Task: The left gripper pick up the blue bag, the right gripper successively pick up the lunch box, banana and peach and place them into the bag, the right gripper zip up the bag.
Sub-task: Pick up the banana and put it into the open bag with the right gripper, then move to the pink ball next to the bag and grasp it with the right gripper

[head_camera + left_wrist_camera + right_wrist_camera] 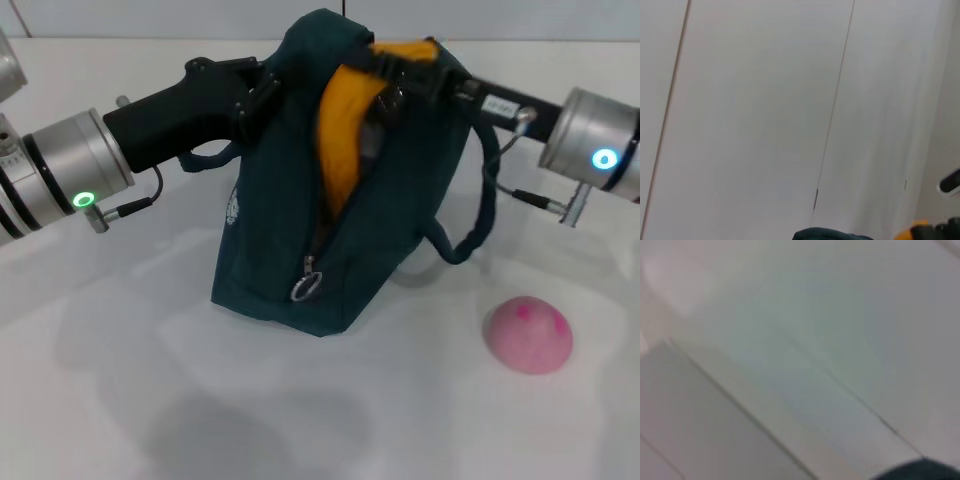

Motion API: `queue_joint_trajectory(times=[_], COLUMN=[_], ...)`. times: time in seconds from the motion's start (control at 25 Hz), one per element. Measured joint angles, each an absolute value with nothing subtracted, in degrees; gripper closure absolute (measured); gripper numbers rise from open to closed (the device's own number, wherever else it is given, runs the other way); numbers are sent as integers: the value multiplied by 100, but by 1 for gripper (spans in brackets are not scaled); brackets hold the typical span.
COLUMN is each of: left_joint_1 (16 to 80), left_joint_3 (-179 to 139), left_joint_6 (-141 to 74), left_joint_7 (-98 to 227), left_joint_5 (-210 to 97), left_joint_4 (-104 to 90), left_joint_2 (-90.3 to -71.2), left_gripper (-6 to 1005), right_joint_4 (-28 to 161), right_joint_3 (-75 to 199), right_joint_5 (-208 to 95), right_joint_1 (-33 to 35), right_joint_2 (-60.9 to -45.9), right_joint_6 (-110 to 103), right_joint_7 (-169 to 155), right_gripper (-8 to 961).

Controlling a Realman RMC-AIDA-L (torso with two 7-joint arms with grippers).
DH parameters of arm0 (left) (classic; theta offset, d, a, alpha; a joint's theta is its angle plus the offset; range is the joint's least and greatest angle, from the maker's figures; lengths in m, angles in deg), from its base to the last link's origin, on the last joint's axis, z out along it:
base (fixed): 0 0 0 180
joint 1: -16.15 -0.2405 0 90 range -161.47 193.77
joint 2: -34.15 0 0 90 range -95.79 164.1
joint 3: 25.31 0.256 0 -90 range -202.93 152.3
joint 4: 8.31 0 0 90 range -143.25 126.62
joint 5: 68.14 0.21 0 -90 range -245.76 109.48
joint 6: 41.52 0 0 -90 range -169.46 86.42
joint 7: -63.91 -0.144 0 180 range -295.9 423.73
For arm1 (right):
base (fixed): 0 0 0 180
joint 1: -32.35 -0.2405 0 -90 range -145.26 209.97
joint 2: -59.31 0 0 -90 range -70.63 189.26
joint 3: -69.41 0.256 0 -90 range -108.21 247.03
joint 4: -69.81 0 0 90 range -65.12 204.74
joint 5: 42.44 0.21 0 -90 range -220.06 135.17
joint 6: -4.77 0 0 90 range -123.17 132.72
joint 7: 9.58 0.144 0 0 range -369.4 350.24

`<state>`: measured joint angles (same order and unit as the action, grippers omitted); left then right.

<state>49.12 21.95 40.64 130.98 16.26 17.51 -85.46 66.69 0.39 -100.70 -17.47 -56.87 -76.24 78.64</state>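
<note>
White table (120, 400) — bare front | left gripper (262, 95) clamps bag (270, 250) rim | right gripper (425, 75) holds banana (345, 130) in mouth

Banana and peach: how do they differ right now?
The banana is yellow and long, standing in the open blue bag with the right gripper at its top; the peach is pink, round and lies free on the table. Both are fruit for packing.
</note>
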Motion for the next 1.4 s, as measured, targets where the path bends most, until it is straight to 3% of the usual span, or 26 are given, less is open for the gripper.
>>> queue_joint_trajectory(times=[0.44,0.56,0.8,0.96,1.16,1.28,1.4], left_joint_1=[4922,4920,4876,4849,4748,4740,4770], left_joint_3=[2160,2159,2155,2152,2143,2142,2143], left_joint_6=[4021,3968,3925,3924,3924,3924,3921], left_joint_7=[13097,13103,13123,13107,13111,13106,13106], left_joint_5=[1632,1632,1632,1632,1605,1586,1575], left_joint_4=[1752,1752,1774,1773,1795,1772,1758], left_joint_2=[-8540,-8537,-8531,-8528,-8524,-8520,-8530], left_gripper=[958,958,958,957,957,957,957], right_joint_4=[5459,5180,4278,3601,3603,3822,4251], right_joint_3=[-142,-142,-125,-75,118,387,729], right_joint_5=[-9943,-9935,-10206,-10688,-11142,-11590,-12062], right_joint_1=[-1145,-1044,-265,763,1536,1748,1778], right_joint_2=[-5687,-5668,-5544,-5310,-5087,-5088,-5179], right_joint_6=[-7511,-7492,-7950,-8536,-9018,-8869,-8563], right_joint_7=[7662,7417,6227,5050,3901,3631,3462], right_gripper=[462,394,257,177,188,203,223])
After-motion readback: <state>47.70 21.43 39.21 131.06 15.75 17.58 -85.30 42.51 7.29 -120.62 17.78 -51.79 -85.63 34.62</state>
